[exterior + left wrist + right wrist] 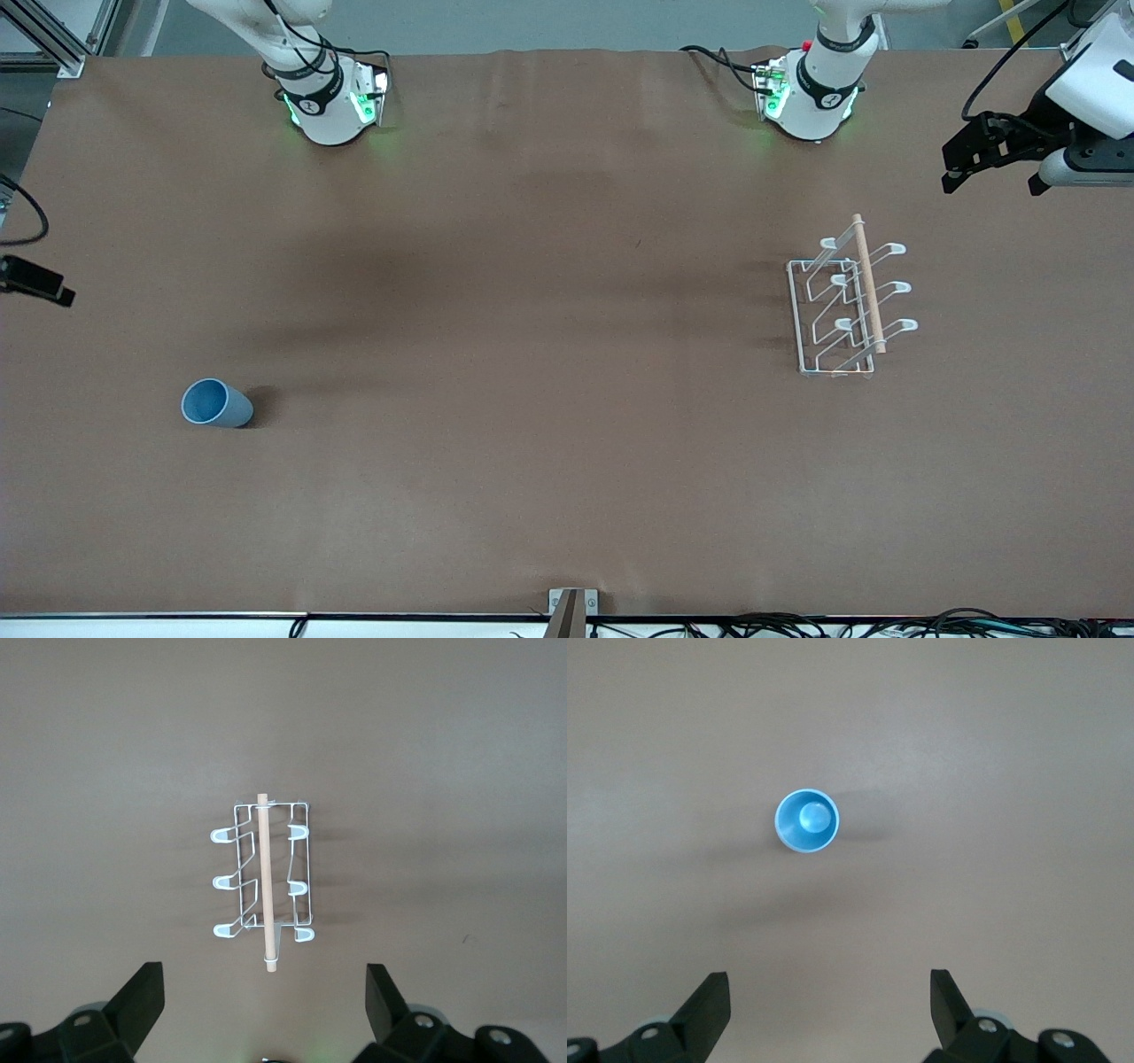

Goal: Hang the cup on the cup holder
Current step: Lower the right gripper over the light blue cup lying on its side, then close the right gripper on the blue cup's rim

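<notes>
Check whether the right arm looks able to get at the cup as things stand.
Probably yes. The cup stands upright, mouth up, alone on bare table at the right arm's end. The right gripper hangs open above it, and nothing lies between them.

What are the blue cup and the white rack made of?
The cup looks like smooth plastic: one even light-blue colour with a soft sheen. The rack looks like thin metal wire coated white, judging by its slim bent bars. The rod on top looks like pale bare wood.
</notes>
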### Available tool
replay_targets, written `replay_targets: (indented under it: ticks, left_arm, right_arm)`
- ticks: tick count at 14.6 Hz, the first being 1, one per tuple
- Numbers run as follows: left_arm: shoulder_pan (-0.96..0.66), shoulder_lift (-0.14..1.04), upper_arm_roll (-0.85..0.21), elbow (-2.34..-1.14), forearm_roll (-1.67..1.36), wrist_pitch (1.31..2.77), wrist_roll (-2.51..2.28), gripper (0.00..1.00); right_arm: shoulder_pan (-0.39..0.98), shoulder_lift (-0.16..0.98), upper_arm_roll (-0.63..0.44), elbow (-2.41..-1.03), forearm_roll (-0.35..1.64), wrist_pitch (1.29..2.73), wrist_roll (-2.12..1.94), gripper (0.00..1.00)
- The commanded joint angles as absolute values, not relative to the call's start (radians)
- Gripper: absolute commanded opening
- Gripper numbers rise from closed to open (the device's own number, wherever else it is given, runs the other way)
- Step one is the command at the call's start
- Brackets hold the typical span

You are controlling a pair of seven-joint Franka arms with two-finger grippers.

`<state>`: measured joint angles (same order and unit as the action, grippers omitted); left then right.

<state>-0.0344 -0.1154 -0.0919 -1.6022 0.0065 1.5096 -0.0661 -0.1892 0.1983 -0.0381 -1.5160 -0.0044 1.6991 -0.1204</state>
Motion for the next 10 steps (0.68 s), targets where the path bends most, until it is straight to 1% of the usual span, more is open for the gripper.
replay_targets:
  ticks: [1,5,10]
  left_arm:
    - [-0.025,-0.109,-0.095,-1.582,-0.008,1.491,-0.061,1.0]
    - [-0.025,-0.109,-0.095,-1.582,-0.008,1.491,-0.061,1.0]
    - [-0.025,-0.109,-0.094,-1.582,-0.008,1.491,-0.061,1.0]
  right_arm:
    - [-0.212,0.3,-0.025,-1.508,0.008,1.768,-0.133,0.99]
    - [-0.213,0.437,-0.025,-1.508,0.014,1.896,-0.135,0.99]
    - [-0.229,0.561,-0.023,-1.509,0.078,2.005,-0.161,0.99]
